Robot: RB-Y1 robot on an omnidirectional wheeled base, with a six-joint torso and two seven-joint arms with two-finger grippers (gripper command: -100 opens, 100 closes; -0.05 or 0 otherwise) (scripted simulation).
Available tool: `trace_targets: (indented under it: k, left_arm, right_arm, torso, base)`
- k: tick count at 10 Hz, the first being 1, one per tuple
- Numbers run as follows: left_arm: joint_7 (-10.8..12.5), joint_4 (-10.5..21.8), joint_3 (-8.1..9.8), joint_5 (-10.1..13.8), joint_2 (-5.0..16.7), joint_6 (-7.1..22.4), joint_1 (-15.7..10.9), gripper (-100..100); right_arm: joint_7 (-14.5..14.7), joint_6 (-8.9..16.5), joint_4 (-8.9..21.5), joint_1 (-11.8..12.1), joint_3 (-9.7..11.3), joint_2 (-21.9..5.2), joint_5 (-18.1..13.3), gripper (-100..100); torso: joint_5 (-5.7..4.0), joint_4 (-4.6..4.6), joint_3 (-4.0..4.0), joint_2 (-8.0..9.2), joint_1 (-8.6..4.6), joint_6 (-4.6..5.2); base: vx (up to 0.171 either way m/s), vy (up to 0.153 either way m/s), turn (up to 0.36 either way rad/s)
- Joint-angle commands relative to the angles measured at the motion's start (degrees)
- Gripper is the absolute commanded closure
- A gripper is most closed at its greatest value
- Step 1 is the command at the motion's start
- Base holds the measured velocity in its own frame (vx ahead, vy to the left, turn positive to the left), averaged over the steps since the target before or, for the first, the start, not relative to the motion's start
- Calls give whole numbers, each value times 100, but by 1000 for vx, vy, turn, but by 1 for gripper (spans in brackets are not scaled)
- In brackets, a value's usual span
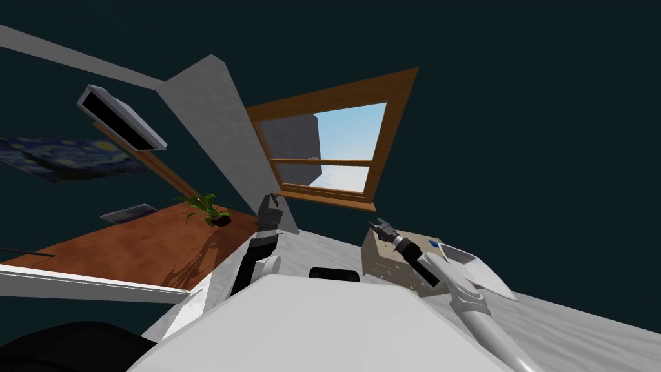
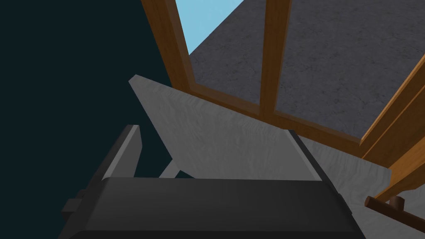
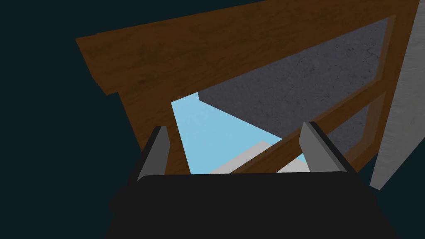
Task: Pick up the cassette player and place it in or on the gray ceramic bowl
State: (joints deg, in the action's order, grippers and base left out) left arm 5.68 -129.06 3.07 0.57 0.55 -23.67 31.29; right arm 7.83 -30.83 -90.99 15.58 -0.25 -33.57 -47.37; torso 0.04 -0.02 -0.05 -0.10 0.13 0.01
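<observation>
A beige cabinet, with a small blue thing on top that I take for the cassette player (image 1: 387, 263), lies on a pale grey surface (image 1: 568, 329) right of centre in the head view. A pale, bowl-like shape (image 1: 479, 270) sits against its right side, beside my right forearm. My right gripper (image 1: 382, 229) hovers over the cabinet's far left corner, pointing up at the window. In its wrist view the right gripper (image 3: 236, 149) is open with nothing between its fingers. My left gripper (image 1: 270, 205) is raised near the window's lower left corner. In its own view the left gripper (image 2: 216, 153) is open, facing a grey slab (image 2: 216, 137).
A reddish-brown floor at the left carries a small potted plant (image 1: 213, 213) and a flat dark item (image 1: 129, 213). A wood-framed window (image 1: 329, 155) is straight ahead, with a tall grey panel (image 1: 219, 123) on its left. Dark walls surround everything.
</observation>
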Motion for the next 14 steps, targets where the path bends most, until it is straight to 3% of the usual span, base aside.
trace_targets:
  k: [1, 2, 3, 5, 7, 12, 13, 14]
  left_arm:
    - [0, 0, 0, 0, 0, 0, 0, 0]
    - [0, 0, 0, 0, 0, 0, 0, 0]
    - [0, 0, 0, 0, 0, 0, 0, 0]
    - [0, 0, 0, 0, 0, 0, 0, 0]
    - [0, 0, 1, 0, 0, 0, 1, 0]
    - [0, 0, 0, 0, 0, 0, 1, 0]
    - [0, 0, 1, 0, 0, 0, 1, 0]
    - [0, 0, 0, 0, 0, 0, 1, 0]
  right_arm:
    - [15, -4, 68, 11, 16, -118, -164, -100]
    - [110, -82, 353, -59, 50, -305, -385, -100]
    - [110, -82, 353, -59, 50, -305, -422, -100]
    - [313, -245, 816, -184, 148, -656, -816, -100]
    - [423, -331, 1137, -240, 211, -818, -1114, -100]
    - [656, -509, 1784, -338, 364, -1118, -1530, -100]
    - [777, -601, 2046, -380, 452, -1256, -1715, -100]
    - [777, -601, 2048, -380, 452, -1256, -1715, -100]
  torso:
    - [0, 0, 0, 0, 0, 0]
    - [0, 0, 0, 0, -2, 3]
    - [0, -1, -2, -3, 0, 0]
    - [0, -1, -2, -3, 0, 0]
    - [0, -2, -6, -9, 0, 3]
    - [0, -2, -5, -8, -1, 2]
    - [0, -2, -4, -5, -2, 3]
    - [0, -2, -6, -10, -2, 2]
  base:
    - [31, 33, 47]
    - [40, 38, 83]
    - [34, 29, 49]
    - [46, 50, 131]
    - [58, 35, 46]
    - [48, 29, 55]
    - [65, 29, 95]
    - [57, 16, 29]
